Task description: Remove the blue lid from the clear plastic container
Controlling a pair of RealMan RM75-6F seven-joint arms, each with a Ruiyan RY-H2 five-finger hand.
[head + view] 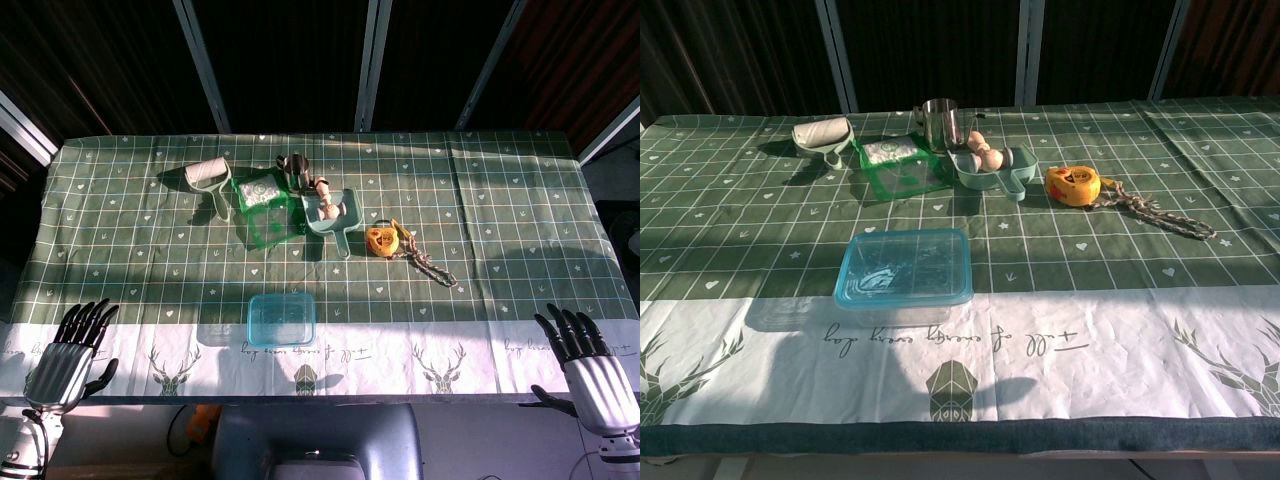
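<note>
The clear plastic container [281, 319] [904, 267] sits near the front middle of the table, its blue lid [902, 262] closed on top. My left hand [73, 354] is raised over the table's front left corner, fingers apart, holding nothing, far left of the container. My right hand [586, 363] is at the front right corner, also spread and empty. Neither hand shows in the chest view.
At the back stand a lint roller [206, 176], a green box [258, 208], a metal cup [938, 122], a teal dustpan with eggs [992, 165], a yellow tape measure [1071, 185] and a braided rope [1155, 215]. The tablecloth [1090, 340] has a white front band.
</note>
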